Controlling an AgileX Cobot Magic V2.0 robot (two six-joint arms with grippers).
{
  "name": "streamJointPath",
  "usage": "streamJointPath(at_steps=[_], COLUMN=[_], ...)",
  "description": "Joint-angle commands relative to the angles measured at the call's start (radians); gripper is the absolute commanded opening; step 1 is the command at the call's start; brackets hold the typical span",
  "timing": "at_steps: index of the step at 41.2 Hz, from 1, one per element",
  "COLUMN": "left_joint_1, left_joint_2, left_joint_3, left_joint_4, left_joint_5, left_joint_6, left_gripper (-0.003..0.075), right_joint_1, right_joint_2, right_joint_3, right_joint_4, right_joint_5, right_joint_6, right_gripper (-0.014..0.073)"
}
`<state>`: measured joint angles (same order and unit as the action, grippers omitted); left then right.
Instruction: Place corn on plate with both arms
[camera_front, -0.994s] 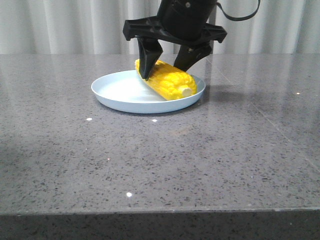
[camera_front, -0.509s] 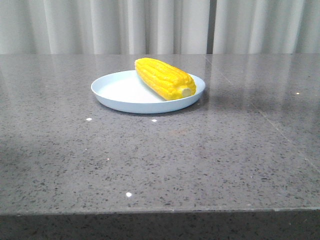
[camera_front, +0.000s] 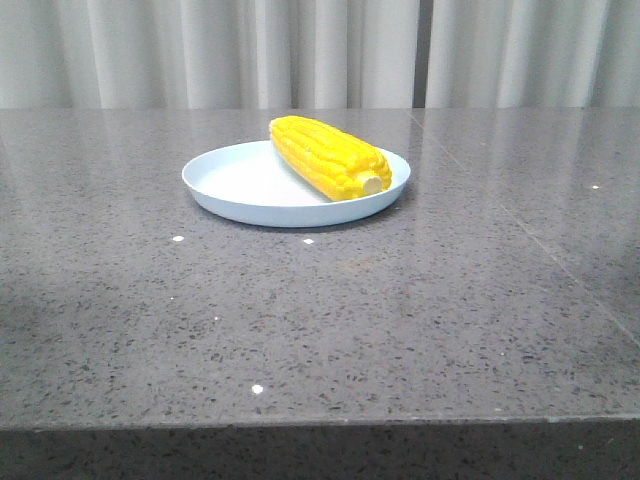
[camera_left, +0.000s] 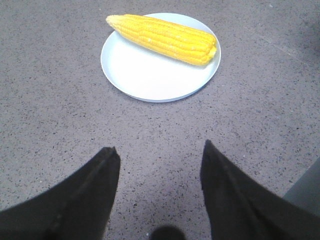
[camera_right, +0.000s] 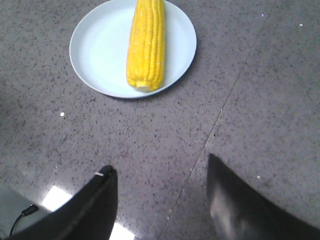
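While both tools hang above the bench with nothing between their fingers, the placing itself looks finished. The left tool (camera_left: 157, 150) has its dark fingers spread wide over bare stone, well apart from the plate. The right tool (camera_right: 160, 172) is likewise spread and empty, its fingers over the speckled grey bench (camera_front: 320, 320) near a seam in the stone. Neither arm shows in the front view.

Outward from them sits the pale blue plate (camera_front: 235, 180), round and shallow with a low rim. The corn (camera_front: 328, 157) lies on it, off to the side nearer the robot's right, its pale stub end pointing toward the near rim and its tapered tip reaching the far rim, perhaps just over it.

Judging from this, what remains is only to clear away. Doing that well means drawing each arm back on its own side, keeping both tools spread and high enough that no finger clips the rim. A nudge to the plate could roll the cob, since it rests close to the edge rather than at the centre.
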<state>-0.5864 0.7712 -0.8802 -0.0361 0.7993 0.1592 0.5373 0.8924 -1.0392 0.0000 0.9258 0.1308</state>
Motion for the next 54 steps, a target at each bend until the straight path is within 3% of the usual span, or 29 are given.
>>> streamJointPath(at_steps=[1,11,16,24,28,29,54], left_joint_1=[-0.007,-0.007,-0.007,-0.007,-0.007,-0.007,-0.007], left_joint_2=[-0.004,-0.004,-0.004,-0.004,-0.004,-0.004,-0.004], left_joint_3=[-0.026,-0.026,-0.026,-0.026,-0.026,-0.026,-0.026], left_joint_4=[-0.004,-0.004,-0.004,-0.004,-0.003,-0.003,-0.001], left_joint_5=[-0.077,-0.077,-0.077,-0.077,-0.077,-0.077,-0.102], left_joint_6=[-0.009,-0.009,-0.009,-0.009,-0.008,-0.006,-0.003], left_gripper=[0.0367,0.0366,0.0352,0.0120,-0.0018,-0.0018,-0.0020], right_joint_1=[0.001,0.001,0.001,0.001,0.001,0.001,0.001], right_joint_2=[-0.102,-0.280,-0.324,-0.335,-0.335,-0.335,-0.335], right_joint_3=[0.041,0.157,0.179,0.184,0.184,0.184,0.184], right_joint_4=[-0.013,-0.024,-0.038,-0.038,-0.042,-0.043,-0.063], right_joint_5=[-0.039,-0.039,-0.039,-0.039,-0.039,-0.039,-0.040], right_joint_6=[-0.012,-0.013,-0.013,-0.013,-0.013,-0.013,-0.013], right_gripper=[0.0423,0.0420,0.0330,0.0050,-0.0060,-0.0073,-0.0068])
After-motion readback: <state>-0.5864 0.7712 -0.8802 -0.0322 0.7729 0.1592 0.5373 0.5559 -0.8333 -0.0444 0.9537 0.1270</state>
